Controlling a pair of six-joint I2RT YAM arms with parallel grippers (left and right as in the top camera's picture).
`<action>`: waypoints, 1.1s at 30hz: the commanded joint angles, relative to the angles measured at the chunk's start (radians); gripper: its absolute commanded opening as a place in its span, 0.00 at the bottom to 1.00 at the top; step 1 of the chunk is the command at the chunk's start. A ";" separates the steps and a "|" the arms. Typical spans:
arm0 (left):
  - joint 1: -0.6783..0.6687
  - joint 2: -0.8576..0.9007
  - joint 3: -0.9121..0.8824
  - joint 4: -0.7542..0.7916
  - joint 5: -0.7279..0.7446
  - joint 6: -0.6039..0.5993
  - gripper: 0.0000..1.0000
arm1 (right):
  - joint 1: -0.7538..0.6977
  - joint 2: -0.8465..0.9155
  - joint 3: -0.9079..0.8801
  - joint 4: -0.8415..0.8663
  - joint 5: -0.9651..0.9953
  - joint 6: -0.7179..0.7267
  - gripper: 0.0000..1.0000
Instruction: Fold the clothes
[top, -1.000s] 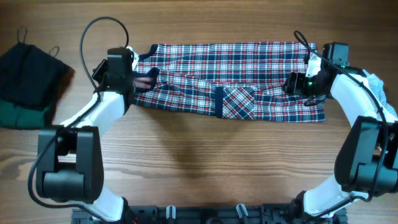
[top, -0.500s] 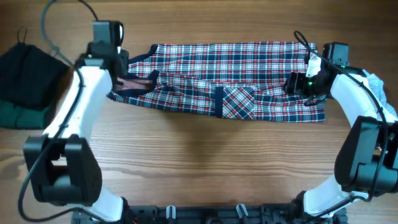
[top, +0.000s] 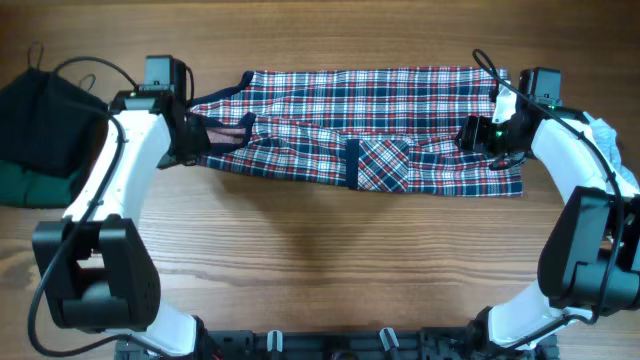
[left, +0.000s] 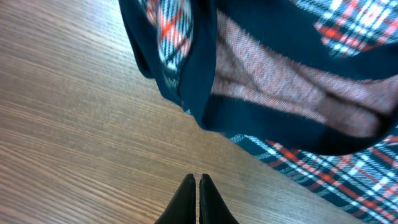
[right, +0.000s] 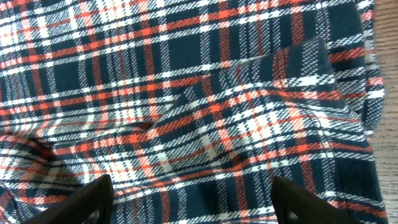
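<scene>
Left tool (left: 199, 185) closed, empty, over table (left: 74, 124) | right tool (right: 193, 196) spread above plaid shirt (top: 400, 100) | dark fabric pile (top: 45, 125) far left

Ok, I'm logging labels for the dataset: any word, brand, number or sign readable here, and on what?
None can be read. The plaid shirt shows no tag or print, the dark clothes pile is plain, and neither arm shows legible markings, only a small green light on the right arm.
</scene>
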 joint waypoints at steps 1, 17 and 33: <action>0.001 0.010 -0.084 0.088 -0.067 0.025 0.04 | 0.006 -0.014 0.005 0.000 0.005 -0.014 0.82; 0.001 0.105 -0.252 0.600 -0.075 0.170 0.04 | 0.006 -0.014 0.005 -0.007 0.005 -0.014 0.82; 0.024 0.101 -0.245 0.926 -0.045 0.168 0.43 | 0.006 -0.014 0.005 0.005 0.009 -0.014 0.81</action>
